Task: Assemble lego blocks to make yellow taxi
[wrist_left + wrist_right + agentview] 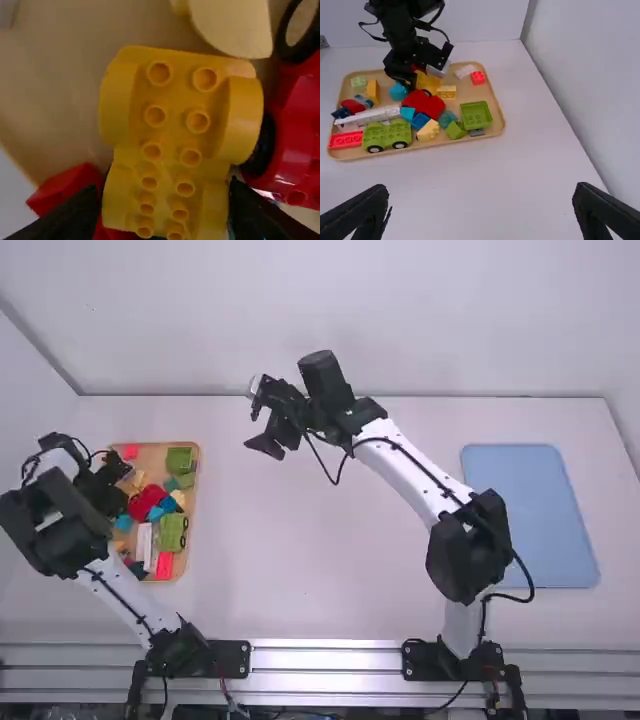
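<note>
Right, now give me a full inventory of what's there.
Table: one, white, under everything.
Mat: one, blue, table's right.
Tray: one, tan, table's left.
Wheel-arch piece: at least one, yellow, at left gripper.
Wheeled block: one, green, tray's near half.
Open box: one, green, far right corner.
Long brick: one, red, near end.
Small brick: one, red, far left.
Other blocks: too jumbled to count, mixed colours, in tray.
Arms: two, white with black joints, left over tray, right over table.
Right fingers: two, black, open.
</note>
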Tool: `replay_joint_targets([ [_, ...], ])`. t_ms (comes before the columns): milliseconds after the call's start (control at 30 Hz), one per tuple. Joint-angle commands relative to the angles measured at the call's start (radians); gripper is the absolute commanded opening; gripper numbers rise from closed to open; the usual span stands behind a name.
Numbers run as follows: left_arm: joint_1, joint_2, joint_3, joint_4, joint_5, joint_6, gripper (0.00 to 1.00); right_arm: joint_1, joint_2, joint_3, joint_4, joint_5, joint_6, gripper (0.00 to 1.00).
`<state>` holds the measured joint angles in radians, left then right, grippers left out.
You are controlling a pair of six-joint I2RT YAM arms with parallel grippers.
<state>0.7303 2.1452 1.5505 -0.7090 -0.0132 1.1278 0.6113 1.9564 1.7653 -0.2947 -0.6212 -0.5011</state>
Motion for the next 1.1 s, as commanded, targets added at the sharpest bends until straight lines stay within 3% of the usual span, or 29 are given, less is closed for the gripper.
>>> replay_joint_targets([
  [0, 0.009, 0.013, -0.015, -0.013, -0.008, 0.021, 0.66, 0.0, 0.006, 0.022, 0.003, -0.006, 0.006, 0.98],
  [233, 0.009, 0.013, -0.018, -0.047, -0.029, -0.017, 0.56, -0.002, 0.006, 0.022, -0.001, -0.006, 0.004, 0.98],
  [433, 0.009, 0.013, -0.019, -0.05, -0.034, -0.088, 0.69, -0.003, 0.006, 0.022, 0.0, -0.006, 0.004, 0.98],
  [633, 0.01, 0.013, -0.018, -0.064, -0.078, -0.092, 0.69, -0.003, 0.006, 0.022, -0.004, -0.006, 0.004, 0.98],
  [733, 0.009, 0.013, -0.019, -0.06, -0.073, -0.092, 0.6, -0.003, 0.006, 0.022, -0.005, -0.006, 0.004, 0.98],
  [767, 0.009, 0.013, -0.018, -0.06, -0.064, -0.09, 0.47, -0.003, 0.006, 0.022, -0.003, -0.006, 0.004, 0.98],
  [800, 0.009, 0.013, -0.018, -0.06, -0.064, -0.09, 0.47, -0.003, 0.006, 0.022, -0.003, -0.006, 0.004, 0.98],
  [933, 0.009, 0.013, 0.008, -0.067, -0.06, -0.119, 0.27, -0.003, 0.006, 0.022, 0.0, -0.006, 0.004, 0.98],
  [1000, 0.008, 0.011, 0.066, -0.115, -0.054, -0.158, 0.21, -0.002, 0.006, 0.022, -0.001, -0.006, 0.005, 0.98],
  [1067, 0.009, 0.002, 0.118, -0.172, -0.042, -0.187, 0.21, -0.002, 0.005, 0.022, -0.004, -0.016, 0.004, 0.98],
])
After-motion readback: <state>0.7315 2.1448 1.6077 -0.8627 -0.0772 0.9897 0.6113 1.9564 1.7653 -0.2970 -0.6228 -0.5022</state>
